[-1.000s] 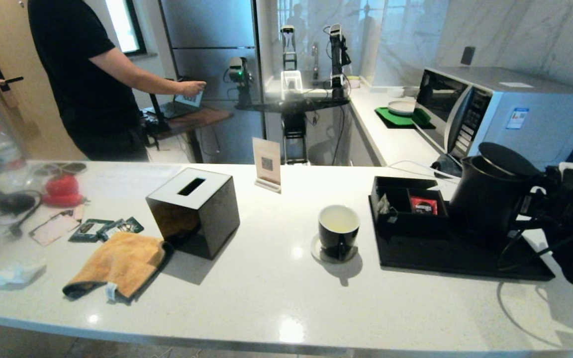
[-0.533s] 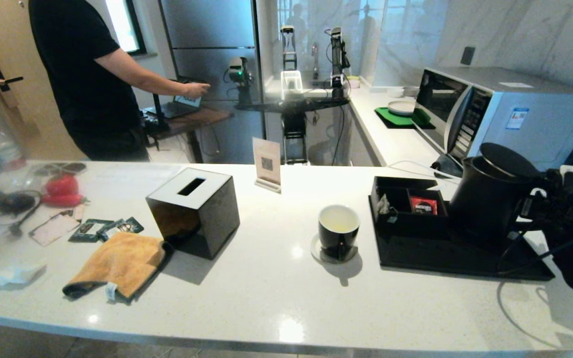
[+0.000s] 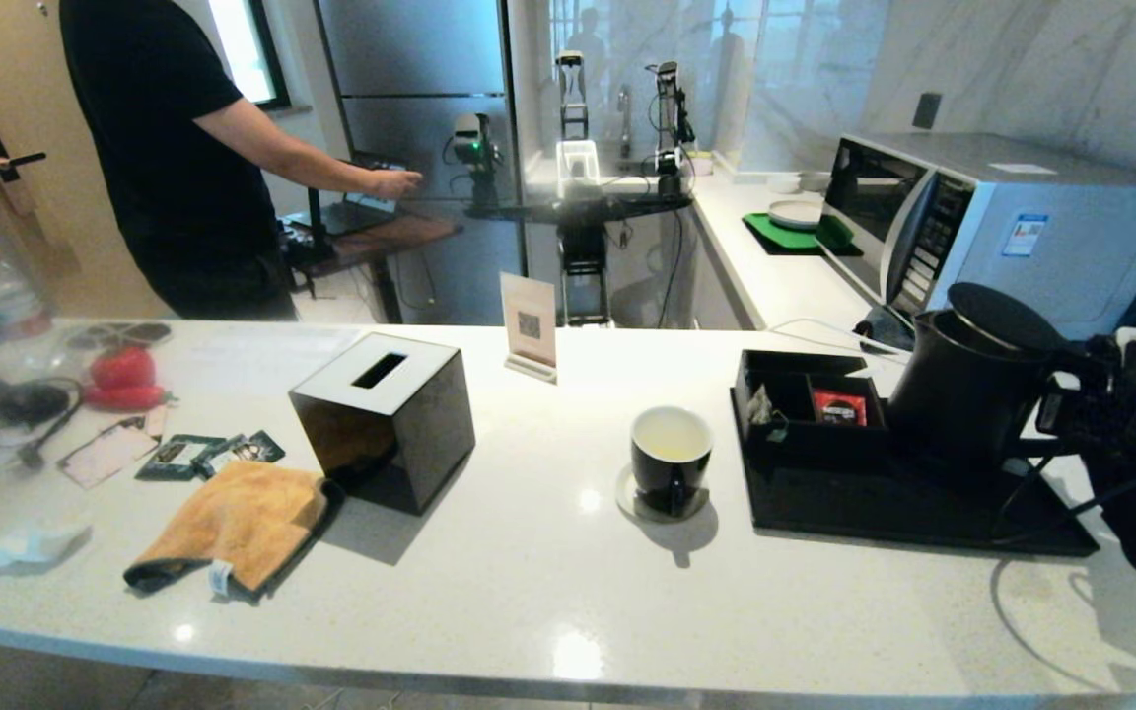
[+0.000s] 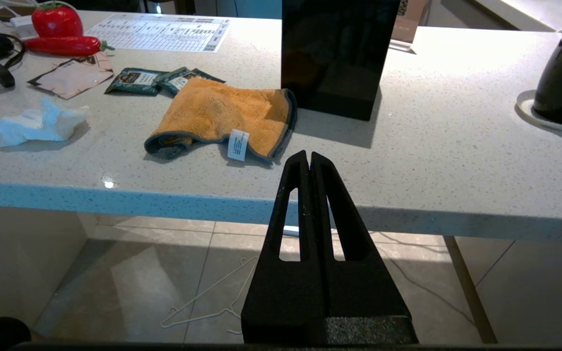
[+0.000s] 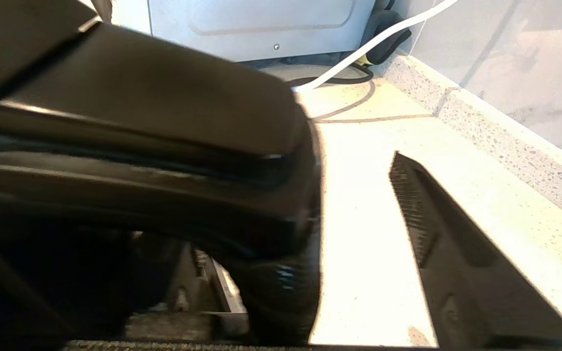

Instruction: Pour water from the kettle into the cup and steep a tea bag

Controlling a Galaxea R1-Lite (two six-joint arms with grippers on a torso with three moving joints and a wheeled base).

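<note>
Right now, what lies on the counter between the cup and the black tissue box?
Nothing: in the head view the white counter is bare between the cup and the black tissue box.

The right gripper [image 3: 1071, 409] sits at the kettle [image 3: 967, 390], on its handle side, wrist level behind it. In the right wrist view its fingers [image 5: 456, 253] stand spread, a gap showing between one and the handle. The left gripper [image 4: 309, 158] is held above counter height, well apart from the kettle, fingers pressed together.

The kettle [image 3: 967, 390] stands on the black tray [image 3: 854, 508], right of the cup [image 3: 672, 460].
</note>
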